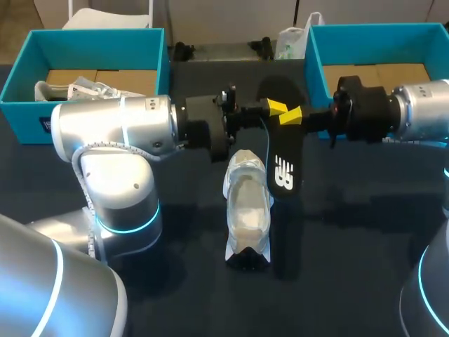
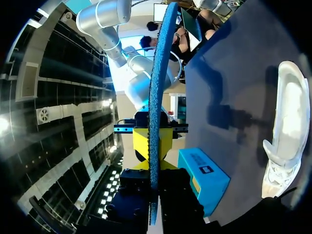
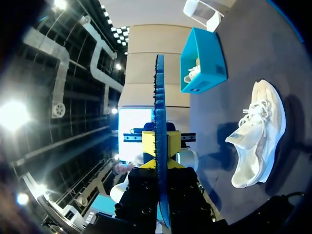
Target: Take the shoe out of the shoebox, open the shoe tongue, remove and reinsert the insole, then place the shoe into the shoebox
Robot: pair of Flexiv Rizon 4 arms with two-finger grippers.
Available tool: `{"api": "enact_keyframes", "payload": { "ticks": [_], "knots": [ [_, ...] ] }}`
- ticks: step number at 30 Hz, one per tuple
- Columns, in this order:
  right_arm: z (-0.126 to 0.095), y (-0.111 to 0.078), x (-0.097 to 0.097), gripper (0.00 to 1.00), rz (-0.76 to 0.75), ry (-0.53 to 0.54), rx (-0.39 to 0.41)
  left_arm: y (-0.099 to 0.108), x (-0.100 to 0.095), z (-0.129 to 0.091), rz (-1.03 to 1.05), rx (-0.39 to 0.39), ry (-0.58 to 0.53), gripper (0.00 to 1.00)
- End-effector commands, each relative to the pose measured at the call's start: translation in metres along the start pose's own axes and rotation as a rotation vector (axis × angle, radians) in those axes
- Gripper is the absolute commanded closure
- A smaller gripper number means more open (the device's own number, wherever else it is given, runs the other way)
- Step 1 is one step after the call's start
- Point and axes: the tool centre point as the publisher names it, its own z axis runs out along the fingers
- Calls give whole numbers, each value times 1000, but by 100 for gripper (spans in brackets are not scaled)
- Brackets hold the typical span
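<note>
The dark insole [image 1: 284,165], blue on its underside, hangs upright above the table, held at its upper end from both sides. My left gripper [image 1: 275,107] comes in from the left and is shut on the insole; in the left wrist view the insole [image 2: 158,73] runs edge-on between its yellow tips [image 2: 154,144]. My right gripper [image 1: 292,116] is shut on the same end from the right, and its own view shows the insole [image 3: 159,92] between the tips [image 3: 160,146]. The white shoe [image 1: 247,207] lies on the table below, opening upward, next to the insole [image 2: 287,131] [image 3: 256,131].
A teal shoebox [image 1: 28,119] stands at the back left with another white shoe inside [image 3: 202,61]. A second teal shoebox [image 1: 316,63] stands at the back right [image 2: 202,178]. My left arm's large base fills the front left of the table.
</note>
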Motion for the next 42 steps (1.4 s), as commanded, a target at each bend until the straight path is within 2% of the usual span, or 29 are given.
{"api": "enact_keyframes", "payload": {
  "ticks": [1,2,3,4,12,19,24,30,34,36,38,42],
  "knots": [
    [2,-2,0,100,-2,-1,-6,1,-1,4,-15,-8,15,100],
    [1,-3,0,68,-2,-1,-7,1,-1,5,-18,-11,17,100],
    [1,-3,-1,53,-2,-1,-9,1,-1,5,-18,-11,17,100],
    [0,-6,-1,0,-1,-3,-13,2,-1,5,-21,-14,21,100],
    [-18,-24,-3,0,15,-27,-62,2,-4,-6,-37,-7,28,100],
    [-37,-35,-7,0,31,-71,-68,-3,-11,-22,-82,2,50,100],
    [-50,-40,-10,0,-34,-119,-64,-8,-16,-34,-105,22,62,100],
    [-68,-48,-11,0,-165,-255,-99,-17,-23,-48,-150,46,71,100],
    [-77,-54,-9,0,-333,-359,-91,-25,-30,-55,-231,83,115,100],
    [-80,-57,-8,0,-432,-364,-86,-26,-32,-58,-273,102,139,100],
    [-82,-58,-7,0,-483,-416,-52,-30,-34,-61,-321,117,162,100],
    [-82,-56,-6,0,-661,-417,42,-35,-37,-64,-456,126,230,100]
  ]
}}
